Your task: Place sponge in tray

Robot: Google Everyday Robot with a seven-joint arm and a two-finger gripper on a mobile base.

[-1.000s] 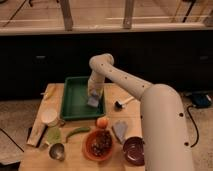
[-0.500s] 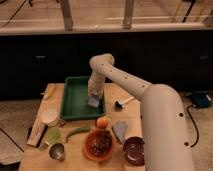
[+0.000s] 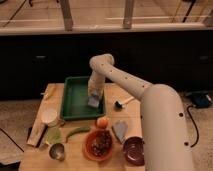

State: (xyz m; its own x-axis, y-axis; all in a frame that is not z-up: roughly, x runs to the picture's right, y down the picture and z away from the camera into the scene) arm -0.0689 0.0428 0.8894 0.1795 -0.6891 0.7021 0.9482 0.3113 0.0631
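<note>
The dark green tray (image 3: 75, 97) lies on the wooden table at the left middle. My gripper (image 3: 94, 96) reaches down over the tray's right side, at the end of the white arm coming from the lower right. The small grey-blue sponge (image 3: 94, 102) is at the gripper's tip, just above or on the tray floor near the right rim. I cannot see whether it touches the floor.
An orange fruit (image 3: 102, 121) sits just in front of the tray. A grey wedge piece (image 3: 120, 130), an orange bowl of food (image 3: 98, 144), a dark purple bowl (image 3: 134, 149), a white cup (image 3: 49, 116), a green item (image 3: 75, 132), a metal cup (image 3: 57, 150) and a brush (image 3: 121, 103) stand around.
</note>
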